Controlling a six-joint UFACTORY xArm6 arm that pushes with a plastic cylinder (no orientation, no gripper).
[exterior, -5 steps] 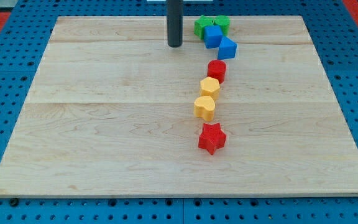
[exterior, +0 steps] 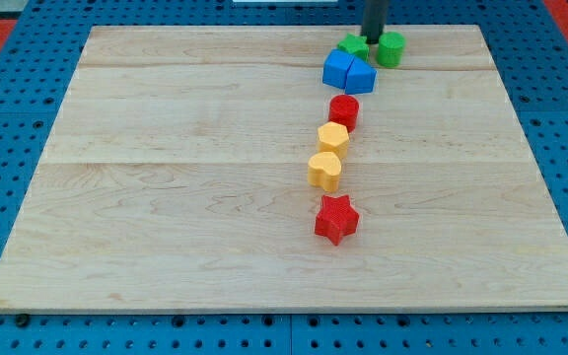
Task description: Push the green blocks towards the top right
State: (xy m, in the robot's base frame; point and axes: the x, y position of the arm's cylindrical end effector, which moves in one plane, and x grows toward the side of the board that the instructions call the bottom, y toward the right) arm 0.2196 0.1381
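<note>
— Rod position?
— Upright at the view's top, my tip [exterior: 374,37] down between the two green blocks: the left green block [exterior: 353,46] and the green cylinder [exterior: 390,47]. The tool is a bare rod; it grips nothing.
— Room?
— Both greens sit near the tabletop [exterior: 166,197] top edge, bare wood stretching to the view's right. Two blue blocks [exterior: 348,72] touch just below.

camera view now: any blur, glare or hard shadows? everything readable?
Camera view: sharp overall, even soft light, no glare on the wooden board; only small soft shadows under blocks like the red star. The rod is cropped by the view's top; my tip sits between the two green blocks, partly hidden by them.
</note>
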